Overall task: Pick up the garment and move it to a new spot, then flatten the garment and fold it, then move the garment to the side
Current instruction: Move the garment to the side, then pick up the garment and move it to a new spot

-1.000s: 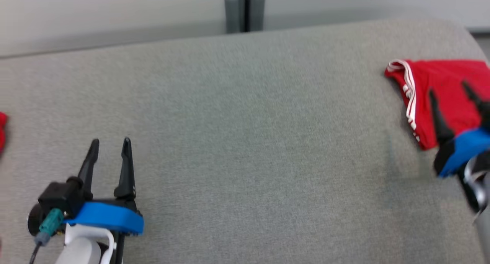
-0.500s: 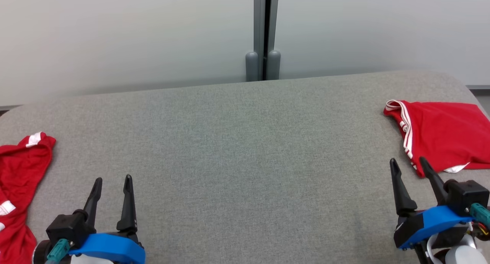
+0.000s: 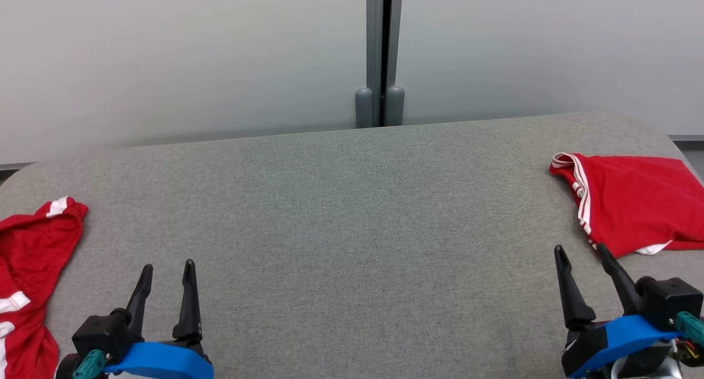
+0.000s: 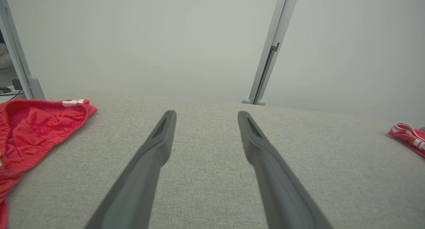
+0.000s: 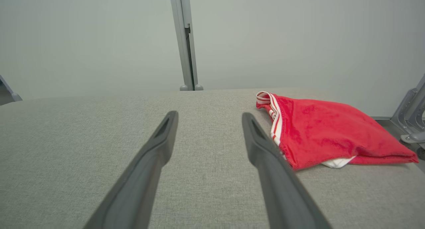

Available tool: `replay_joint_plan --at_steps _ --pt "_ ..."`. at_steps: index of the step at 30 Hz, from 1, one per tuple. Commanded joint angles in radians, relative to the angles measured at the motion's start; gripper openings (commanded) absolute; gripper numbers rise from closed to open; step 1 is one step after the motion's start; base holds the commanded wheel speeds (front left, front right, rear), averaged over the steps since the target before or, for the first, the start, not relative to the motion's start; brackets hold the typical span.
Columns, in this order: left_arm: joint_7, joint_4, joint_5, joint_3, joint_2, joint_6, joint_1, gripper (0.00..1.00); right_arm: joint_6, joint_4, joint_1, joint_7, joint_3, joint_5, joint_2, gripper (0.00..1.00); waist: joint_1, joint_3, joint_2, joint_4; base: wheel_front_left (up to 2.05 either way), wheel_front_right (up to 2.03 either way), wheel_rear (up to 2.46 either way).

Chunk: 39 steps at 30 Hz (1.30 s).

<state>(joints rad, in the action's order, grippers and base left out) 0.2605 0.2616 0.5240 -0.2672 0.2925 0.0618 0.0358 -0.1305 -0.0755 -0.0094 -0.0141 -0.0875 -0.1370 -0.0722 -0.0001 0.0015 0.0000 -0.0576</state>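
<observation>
Both empty, the left gripper [image 3: 168, 264] and right gripper [image 3: 581, 248] gape wide, parked low over the grey padded table [image 3: 352, 214]. The folded red garment [image 3: 632, 203] lies at the right edge (set aside, likely finished). The crumpled red garment [image 3: 33, 247], possibly shorts, waits at the left edge.

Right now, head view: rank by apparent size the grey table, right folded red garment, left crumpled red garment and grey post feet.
1. grey table
2-3. right folded red garment and left crumpled red garment: they look similar, and both are cut by the frame edge, so I am not ranking them.
4. grey post feet
</observation>
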Motion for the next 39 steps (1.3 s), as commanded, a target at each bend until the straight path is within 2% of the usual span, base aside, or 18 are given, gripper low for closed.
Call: replay_joint_plan --at_steps 1,12,17,22,39 --pt "0.005 0.001 0.000 0.005 -0.002 0.003 -0.007 1.00 0.000 0.005 0.019 0.002 0.002 -0.002 0.004 1.00 0.0001 0.000 0.0000 0.001 0.00 0.00 0.00" --pt "0.005 0.000 -0.005 0.011 0.005 0.009 -0.010 1.00 0.000 -0.001 0.029 0.018 0.009 0.003 0.009 1.00 0.0001 0.002 0.0000 0.008 0.00 0.00 0.00" --pt "0.004 0.001 -0.013 0.005 0.007 0.012 -0.004 1.00 -0.001 -0.002 0.026 0.019 0.011 0.001 0.010 1.00 0.0001 0.001 0.0000 0.035 0.00 0.00 0.00" --pt "0.003 -0.002 -0.016 -0.001 0.003 0.014 0.006 1.00 -0.001 0.000 0.025 0.021 0.014 0.001 0.009 1.00 0.0001 0.000 0.0000 0.098 0.00 0.00 0.00" --pt "0.002 -0.030 -0.008 0.006 0.012 0.032 -0.040 1.00 -0.001 -0.016 0.046 0.020 0.028 -0.009 0.019 1.00 0.0001 -0.005 0.0000 0.385 0.00 0.00 0.00"
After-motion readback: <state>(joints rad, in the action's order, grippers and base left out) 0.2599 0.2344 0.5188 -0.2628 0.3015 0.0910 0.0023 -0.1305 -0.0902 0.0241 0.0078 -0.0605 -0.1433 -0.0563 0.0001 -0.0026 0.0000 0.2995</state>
